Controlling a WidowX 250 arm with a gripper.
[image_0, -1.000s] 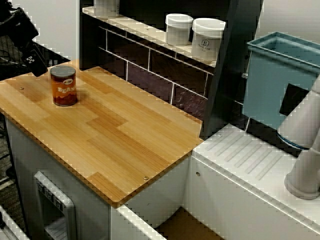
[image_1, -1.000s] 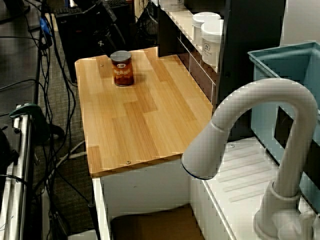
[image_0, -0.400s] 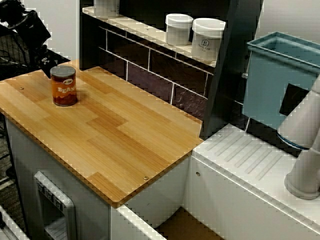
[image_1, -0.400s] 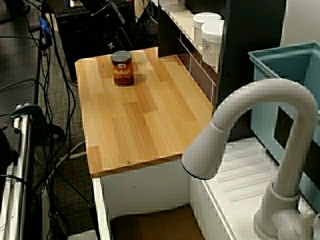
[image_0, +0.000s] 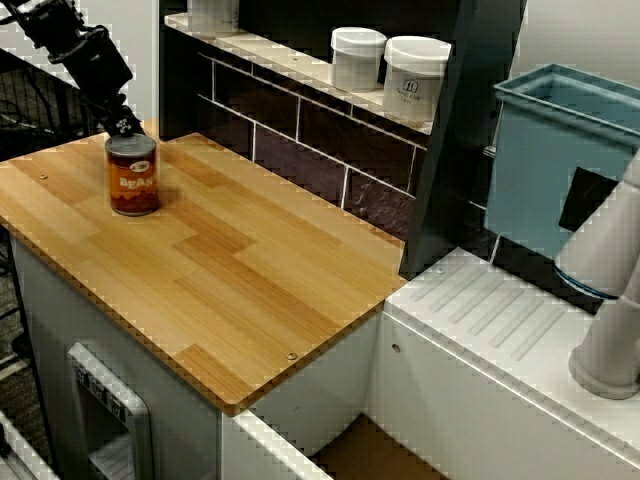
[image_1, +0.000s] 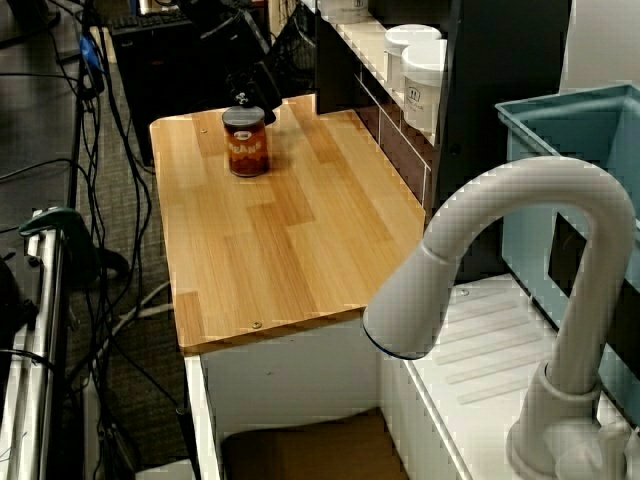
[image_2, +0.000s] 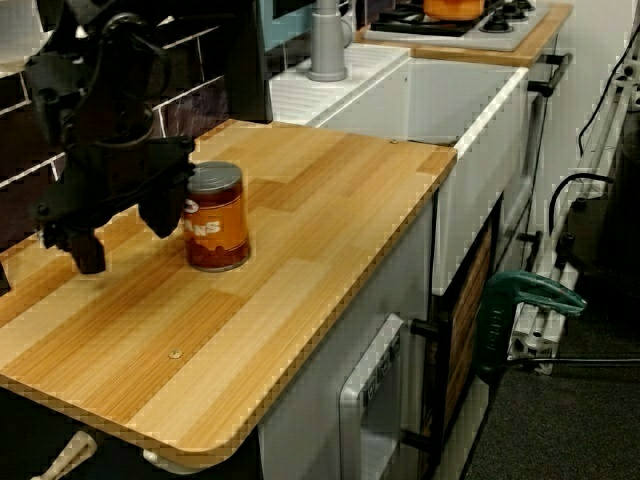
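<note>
One bean can (image_2: 215, 218) stood near one end of the wooden tabletop (image_2: 300, 240), with the claw (image_2: 122, 235) wide open and empty just beside it, pushing the can along the wood.

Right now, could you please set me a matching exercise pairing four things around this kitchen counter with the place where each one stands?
Things:
1. orange-brown tin can with grey lid
2. two white lidded jars
3. teal plastic bin
4. white curved faucet

Places:
A. on the pale wall ledge
B. past the dark post, behind the ribbed drainboard
C. on the wooden countertop, beside the open black gripper
D. rising from the white sink unit

Pairs: 1-C, 2-A, 3-B, 4-D
</note>
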